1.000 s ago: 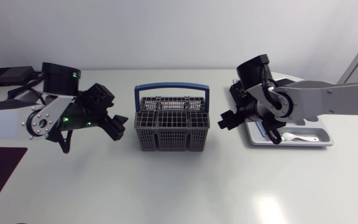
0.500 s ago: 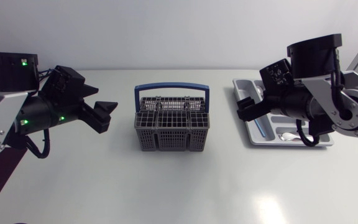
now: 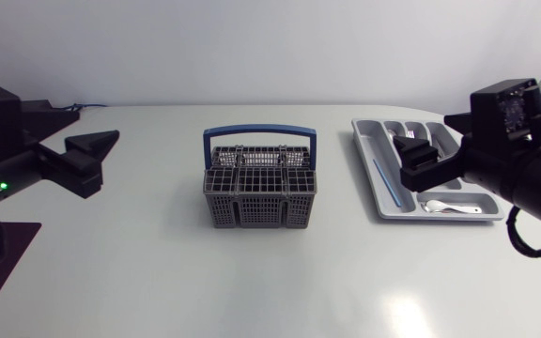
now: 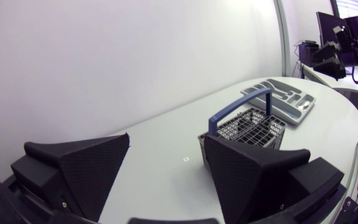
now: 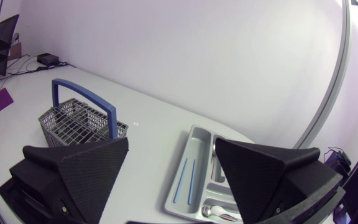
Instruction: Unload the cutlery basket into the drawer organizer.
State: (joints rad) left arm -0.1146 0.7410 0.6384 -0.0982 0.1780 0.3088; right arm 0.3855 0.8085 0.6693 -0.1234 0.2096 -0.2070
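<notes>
Judged the unloading nearly finished: saw no cutlery in the cutlery basket point(image 3: 259, 192) at mid-table, but a thin blue stick, a white spoon point(image 3: 451, 207) and some metal cutlery lying in the drawer organizer point(image 3: 363, 150) to its right. Held left gripper point(image 3: 95, 160) and right gripper point(image 3: 413, 158) spread wide, empty. Pulled both back from beside the basket toward the table's sides within the last second, uncovering the organizer.

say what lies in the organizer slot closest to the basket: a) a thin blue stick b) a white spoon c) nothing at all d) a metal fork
a: a thin blue stick lies lengthwise in the slot of the drawer organizer nearest the cutlery basket, while the white spoon sits in the crosswise end compartment.
</notes>
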